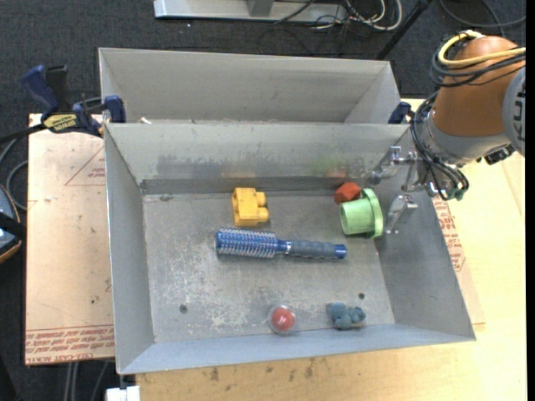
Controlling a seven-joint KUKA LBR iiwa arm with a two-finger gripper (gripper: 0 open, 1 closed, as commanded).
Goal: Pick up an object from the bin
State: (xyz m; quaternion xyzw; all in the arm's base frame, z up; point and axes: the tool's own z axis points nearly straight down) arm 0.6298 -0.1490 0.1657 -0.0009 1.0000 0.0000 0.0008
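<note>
My gripper (pixel 391 192) hangs over the bin's right side wall, its two metal fingers (pixel 396 213) spread apart and open, with nothing between them. Just to its left a light green cup (pixel 360 215) lies on its side on the bin floor. A small red-orange piece (pixel 347 193) sits right behind the cup, toward the back wall. Neither thing is between the fingers.
A blue hairbrush (pixel 280 246) lies across the middle of the floor, with a yellow block (pixel 250 206) behind it. Near the front wall rest a red ball (pixel 282 318) and a small blue-grey lump (pixel 345 316). The arm comes in from the right above the rim.
</note>
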